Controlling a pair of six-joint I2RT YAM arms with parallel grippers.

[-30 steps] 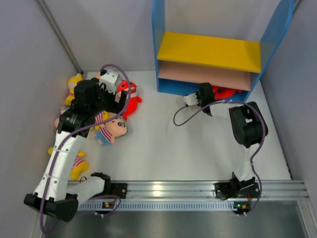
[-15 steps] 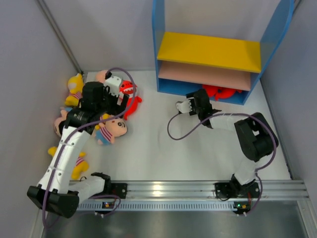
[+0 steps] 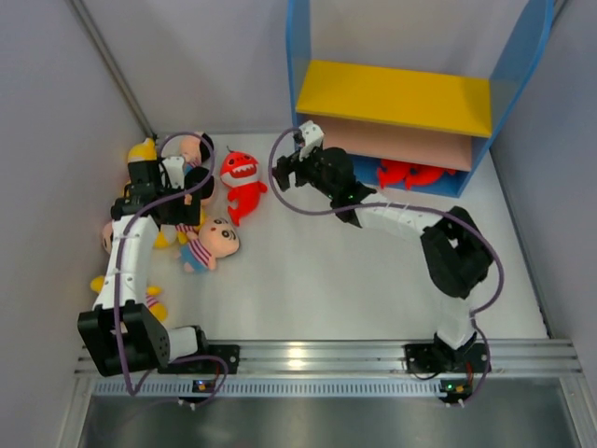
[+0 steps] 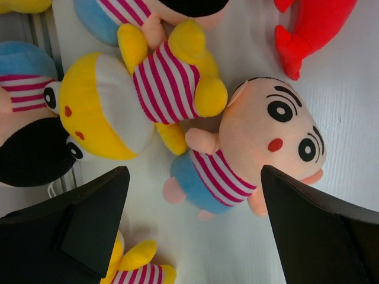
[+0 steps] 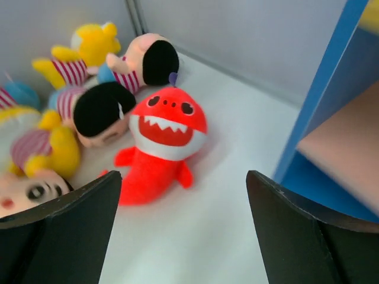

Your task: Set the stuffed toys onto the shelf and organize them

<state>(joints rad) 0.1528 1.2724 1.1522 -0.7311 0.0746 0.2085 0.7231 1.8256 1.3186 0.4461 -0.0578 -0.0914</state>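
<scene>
**A:** How do the left jaws stand?

**B:** Spread wide and holding nothing, above the toy pile. Below them a boy doll (image 4: pixel 260 148) in a striped shirt lies touching a yellow figure (image 4: pixel 136 94).

**A:** And the right jaws?

**B:** Wide apart too, and empty. From above, a red shark (image 5: pixel 163 139) lies on the table (image 3: pixel 326 271) at their 9 o'clock.

**A:** Where is the shelf?

**B:** The shelf (image 3: pixel 300 56) stands at the table's 1 o'clock, just beside the right jaws. A second red shark (image 3: pixel 410 174) lies on its blue base.
</scene>
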